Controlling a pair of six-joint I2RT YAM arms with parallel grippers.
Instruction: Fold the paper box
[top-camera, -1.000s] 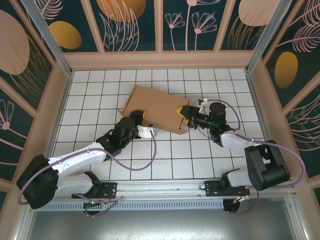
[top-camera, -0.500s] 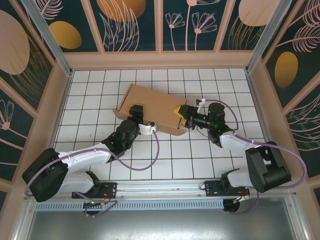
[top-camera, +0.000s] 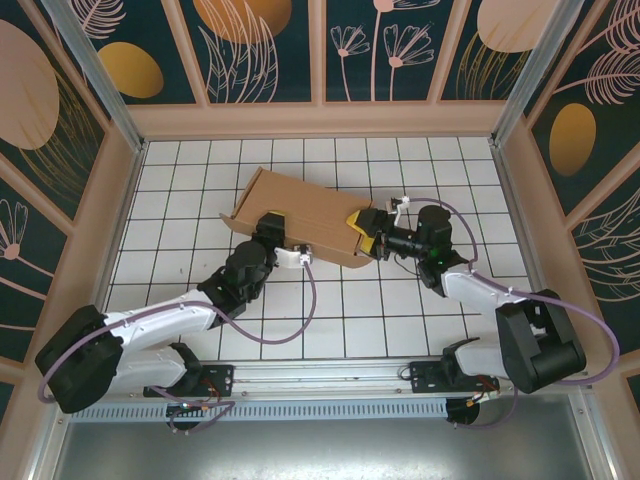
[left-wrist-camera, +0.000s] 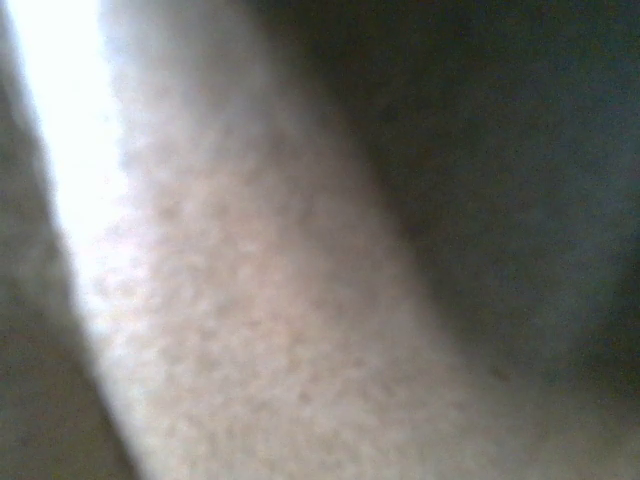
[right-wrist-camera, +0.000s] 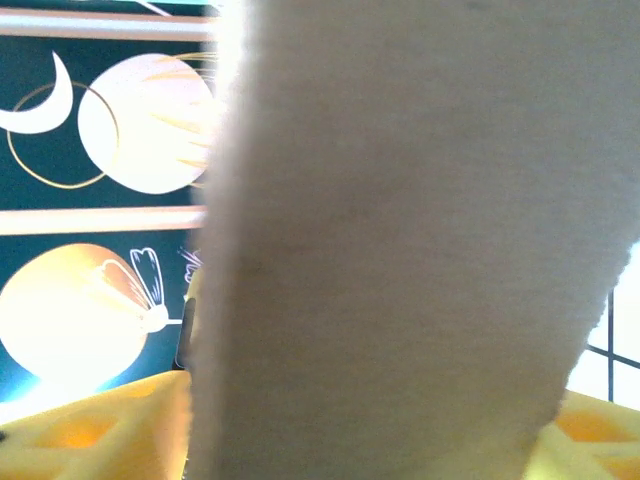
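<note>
Brown cardboard box (top-camera: 300, 212) is held up skewed above mid-table (top-camera: 400, 310), between my two claws. I judge the fold roughly half done: it already reads as a shallow shape with a wall raised along its near edge, but the ends look loose and want tucking. Whether anything sits inside, I cannot tell.

My left claw (top-camera: 270, 228) is at the box's near-left corner. Its wrist view is blurred cardboard, so whether its jaws are apart or together I cannot tell. My right claw (top-camera: 360, 232) is at the right end, yellow fingers (right-wrist-camera: 90, 430) either side of a flap. Whether it is clamped or merely straddling, I cannot tell.
</note>
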